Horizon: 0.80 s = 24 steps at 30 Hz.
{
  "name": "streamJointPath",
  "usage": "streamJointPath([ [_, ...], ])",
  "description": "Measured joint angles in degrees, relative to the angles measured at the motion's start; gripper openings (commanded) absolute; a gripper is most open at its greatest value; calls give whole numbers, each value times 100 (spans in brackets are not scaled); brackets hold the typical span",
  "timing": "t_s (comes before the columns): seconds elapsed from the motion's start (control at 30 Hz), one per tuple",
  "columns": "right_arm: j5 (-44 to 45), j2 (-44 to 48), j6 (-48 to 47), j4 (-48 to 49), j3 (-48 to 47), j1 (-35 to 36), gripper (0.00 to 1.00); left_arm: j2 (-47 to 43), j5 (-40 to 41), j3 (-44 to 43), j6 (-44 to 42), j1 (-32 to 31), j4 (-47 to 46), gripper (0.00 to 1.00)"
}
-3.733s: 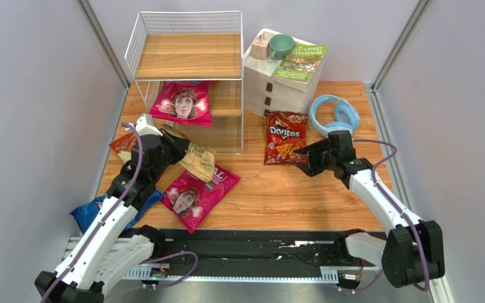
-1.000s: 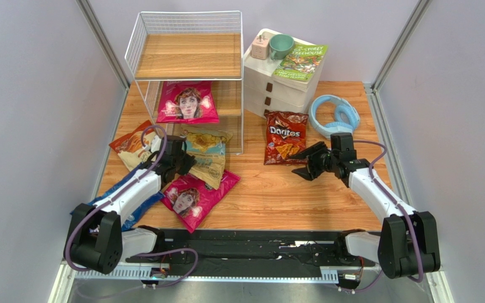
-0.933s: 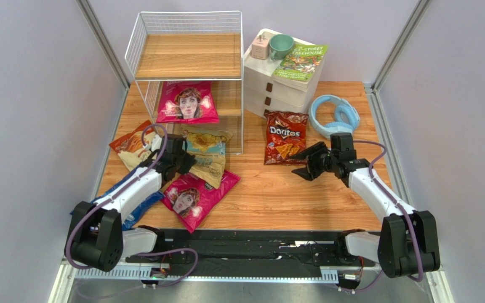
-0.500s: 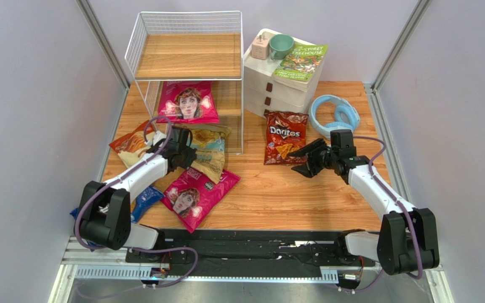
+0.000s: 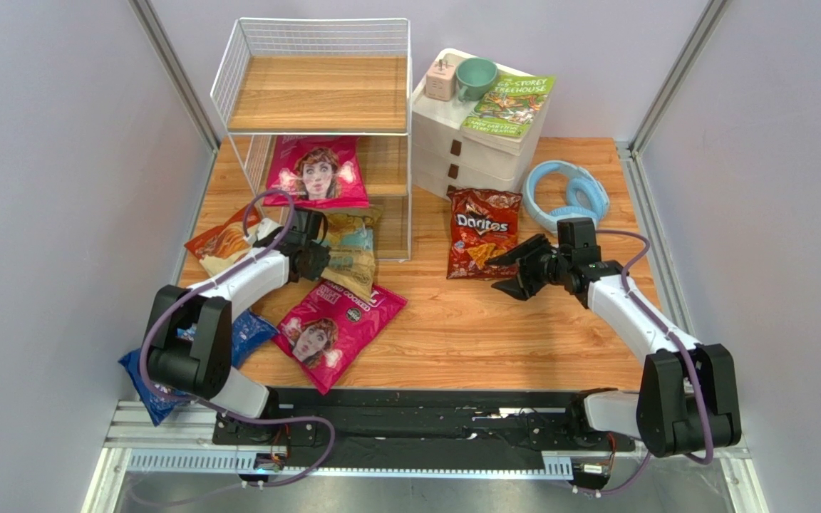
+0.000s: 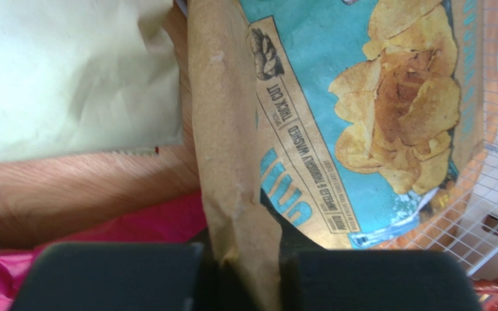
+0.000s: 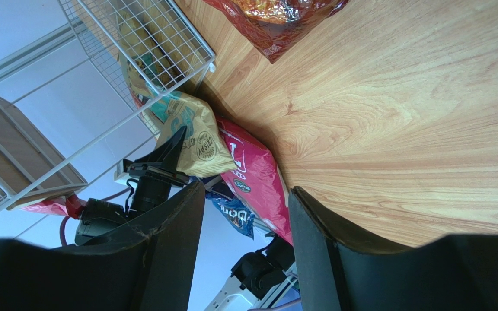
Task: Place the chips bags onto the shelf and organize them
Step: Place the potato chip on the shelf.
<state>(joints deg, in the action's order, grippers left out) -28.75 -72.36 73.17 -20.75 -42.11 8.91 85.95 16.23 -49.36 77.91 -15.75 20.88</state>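
My left gripper (image 5: 316, 260) (image 6: 248, 262) is shut on the folded edge of the tan-and-teal chips bag (image 5: 348, 254) (image 6: 336, 97), whose far end lies inside the bottom tier of the shelf (image 5: 318, 64). One magenta bag (image 5: 316, 171) rests on the middle tier. Another magenta bag (image 5: 335, 326) lies flat on the table below the held bag. To the left are the orange-and-cream bag (image 5: 222, 244) and the blue Doritos bag (image 5: 241, 340). The red Doritos bag (image 5: 482, 233) lies right of the shelf. Just right of it, my right gripper (image 5: 508, 273) (image 7: 245, 214) hangs open and empty.
A white drawer unit (image 5: 479, 150) stands right of the shelf, carrying a green book (image 5: 509, 104), a green cup (image 5: 477, 77) and a small pink object (image 5: 442, 77). Blue headphones (image 5: 565, 195) lie behind the right arm. The shelf's mesh side (image 7: 160, 45) faces the right gripper.
My left arm has stretched toward the shelf and carried the tan-and-teal bag further into the bottom tier. The right gripper has edged slightly toward the red Doritos bag and stays open.
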Motion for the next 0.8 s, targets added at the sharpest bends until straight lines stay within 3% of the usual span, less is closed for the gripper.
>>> streamJointPath([
  [0.03, -7, -4, 0, 0, 0, 0, 55, 11, -13, 0, -50, 20, -7, 39],
  [0.07, -11, -11, -2, 0, 0, 0, 55, 13, -42, 0, -118, 44, 4, 66],
  [0.23, -33, -92, -17, -2, -4, 0, 55, -90, -212, 37, -332, 90, 114, 68],
  [0.57, -55, -216, -39, -4, -4, 2, 55, -1434, -525, 551, -372, 90, 455, 70],
  [0.8, -98, -264, -61, -4, -4, 2, 54, -1484, -737, 791, -374, 90, 496, 69],
])
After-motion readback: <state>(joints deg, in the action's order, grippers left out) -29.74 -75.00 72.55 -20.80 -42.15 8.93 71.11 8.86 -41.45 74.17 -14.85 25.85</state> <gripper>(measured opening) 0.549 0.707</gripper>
